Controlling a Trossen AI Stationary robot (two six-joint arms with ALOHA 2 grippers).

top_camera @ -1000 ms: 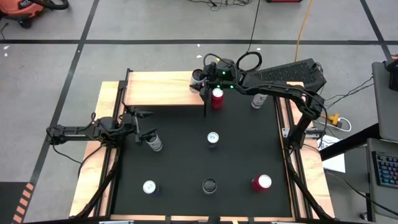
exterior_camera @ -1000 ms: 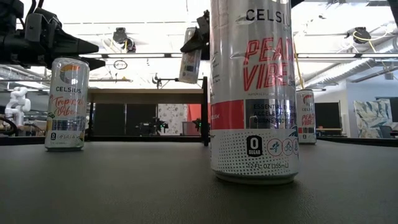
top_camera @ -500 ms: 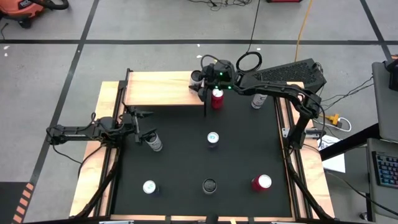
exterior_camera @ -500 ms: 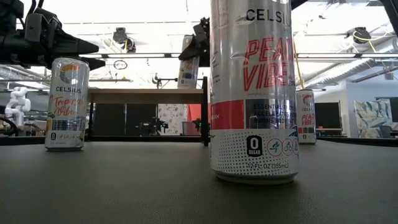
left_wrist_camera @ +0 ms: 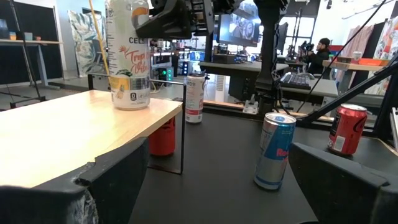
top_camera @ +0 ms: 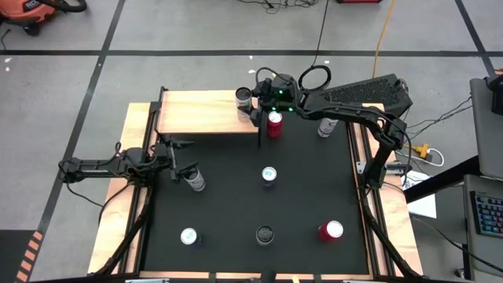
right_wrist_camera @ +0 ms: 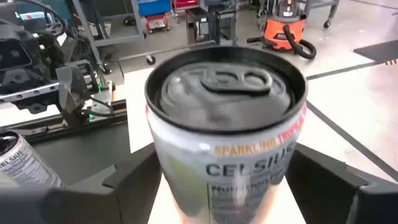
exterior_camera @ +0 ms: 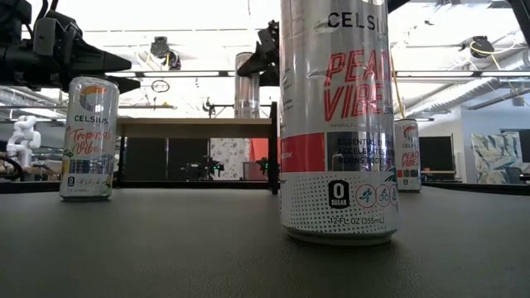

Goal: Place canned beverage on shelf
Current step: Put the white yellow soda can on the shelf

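Observation:
The shelf (top_camera: 200, 112) is a light-wood board on thin black legs at the table's far left. A silver Celsius can (top_camera: 244, 97) stands upright on its base at the board's right end. It also shows in the low view (exterior_camera: 246, 83) and the left wrist view (left_wrist_camera: 129, 56). My right gripper (top_camera: 251, 99) is open and level at the can's upper half, one finger on either side of the can (right_wrist_camera: 227, 137). My left gripper (top_camera: 182, 156) waits open at the table's left edge with nothing between its fingers. My right gripper has its fingers (right_wrist_camera: 134, 174) on both sides of the can's wall, coming level from the table's right. Whether they still touch it, I cannot tell. The can stands upright on the shelf board.
Several other cans stand on the black mat: a red one (top_camera: 273, 123) just beside the shelf's right legs, a silver one (top_camera: 325, 127) at the far right, one mid-table (top_camera: 269, 174), one by my left gripper (top_camera: 195, 181), others along the near edge (top_camera: 265, 234).
The Celsius can hung tilted in my right gripper above the shelf's right end. It has since come upright and now stands on the board.

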